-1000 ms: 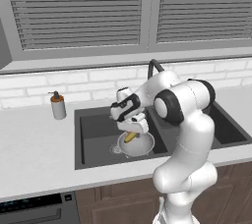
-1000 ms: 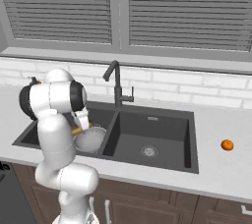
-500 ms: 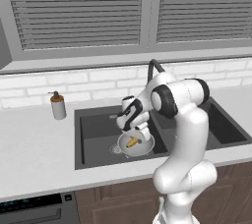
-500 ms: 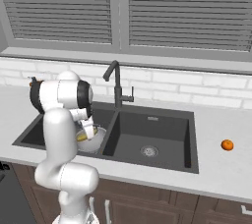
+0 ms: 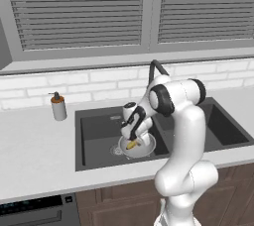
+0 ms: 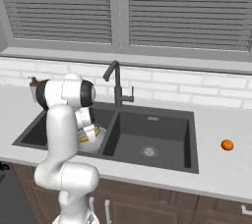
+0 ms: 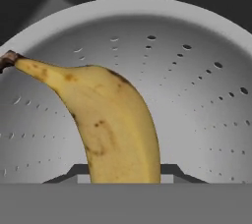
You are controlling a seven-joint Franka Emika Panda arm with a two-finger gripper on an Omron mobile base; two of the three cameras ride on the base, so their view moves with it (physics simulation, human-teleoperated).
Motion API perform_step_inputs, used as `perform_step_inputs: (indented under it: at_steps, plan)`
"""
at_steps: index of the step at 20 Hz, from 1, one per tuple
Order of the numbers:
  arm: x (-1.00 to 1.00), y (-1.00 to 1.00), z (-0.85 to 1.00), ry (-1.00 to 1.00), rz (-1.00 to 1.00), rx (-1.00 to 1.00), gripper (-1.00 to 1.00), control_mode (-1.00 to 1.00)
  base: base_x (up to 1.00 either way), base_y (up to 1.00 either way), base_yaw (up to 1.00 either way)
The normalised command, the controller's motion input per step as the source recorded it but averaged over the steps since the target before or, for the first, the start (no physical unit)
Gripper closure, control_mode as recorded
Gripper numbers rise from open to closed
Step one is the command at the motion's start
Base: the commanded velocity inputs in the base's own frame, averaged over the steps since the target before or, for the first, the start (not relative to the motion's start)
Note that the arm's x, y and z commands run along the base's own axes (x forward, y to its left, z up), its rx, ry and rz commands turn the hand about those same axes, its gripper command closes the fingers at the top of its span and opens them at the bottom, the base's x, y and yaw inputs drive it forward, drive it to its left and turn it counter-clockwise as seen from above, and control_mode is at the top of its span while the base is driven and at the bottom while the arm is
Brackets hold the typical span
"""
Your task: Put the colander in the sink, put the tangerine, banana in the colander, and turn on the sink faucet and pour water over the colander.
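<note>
Over the colander, gripper clamped the banana; next release, fetch tangerine at 3 o'clock

Faucet just beside the arm

The white arm reaches down into the left basin of the sink, over the colander, where a bit of yellow banana shows. The sink faucet stands behind. The tangerine lies on the surface far right.
</note>
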Motion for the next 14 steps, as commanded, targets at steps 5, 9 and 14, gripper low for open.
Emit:
perform_step_inputs:
  at_steps: [5,9,14]
  plan:
    - [0.12,0.00,-0.23,-0.14,0.00,0.00,1.00,-1.00,0.00,0.00,0.00]
    - [0.08,0.00,-0.14,0.00,0.00,0.00,1.00,-1.00,0.00,0.00,0.00]
    - [0.14,0.00,0.05,0.05,0.00,0.00,-1.00,-1.00,0.00,0.00,0.00]
